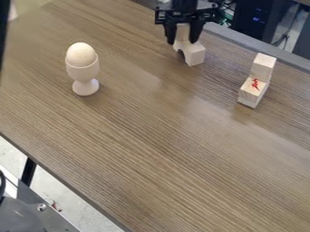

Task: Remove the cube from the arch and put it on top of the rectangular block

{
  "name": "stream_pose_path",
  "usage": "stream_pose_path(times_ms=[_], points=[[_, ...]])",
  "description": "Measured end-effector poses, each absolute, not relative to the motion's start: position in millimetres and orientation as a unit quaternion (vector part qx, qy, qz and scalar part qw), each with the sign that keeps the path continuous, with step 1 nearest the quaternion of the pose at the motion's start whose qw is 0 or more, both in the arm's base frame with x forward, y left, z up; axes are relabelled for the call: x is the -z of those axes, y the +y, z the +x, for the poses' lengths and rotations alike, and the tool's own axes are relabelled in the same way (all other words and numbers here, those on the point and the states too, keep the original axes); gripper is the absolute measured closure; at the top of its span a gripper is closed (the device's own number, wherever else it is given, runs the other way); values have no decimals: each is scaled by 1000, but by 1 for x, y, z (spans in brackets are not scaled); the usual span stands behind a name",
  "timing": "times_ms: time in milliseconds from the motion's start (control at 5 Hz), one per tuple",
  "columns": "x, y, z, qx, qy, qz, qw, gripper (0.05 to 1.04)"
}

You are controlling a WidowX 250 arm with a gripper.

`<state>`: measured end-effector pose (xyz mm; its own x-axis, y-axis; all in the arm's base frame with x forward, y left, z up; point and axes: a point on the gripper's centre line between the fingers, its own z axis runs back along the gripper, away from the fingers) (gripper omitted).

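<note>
Cube (182,33) sat on the arch (194,54) near the far edge of the table (133,149), gripper (182,41) at it, whether clamped I couldn't tell; grasping seemed current, lifting next.

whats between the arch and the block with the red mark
Just bare tabletop lies between the arch and the red-marked block in the camera view.
</note>
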<state>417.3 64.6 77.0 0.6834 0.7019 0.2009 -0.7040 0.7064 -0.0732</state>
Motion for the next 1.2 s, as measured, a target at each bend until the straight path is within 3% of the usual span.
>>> stream_pose_path(times_ms=[400,600,800,1200], points=[[-143,32,364,-278,-181,-40,942,500],[-148,11,334,-236,-185,-55,952,500],[-137,-12,315,-187,-174,-43,966,500],[-103,-48,307,-131,-133,-22,982,500]])
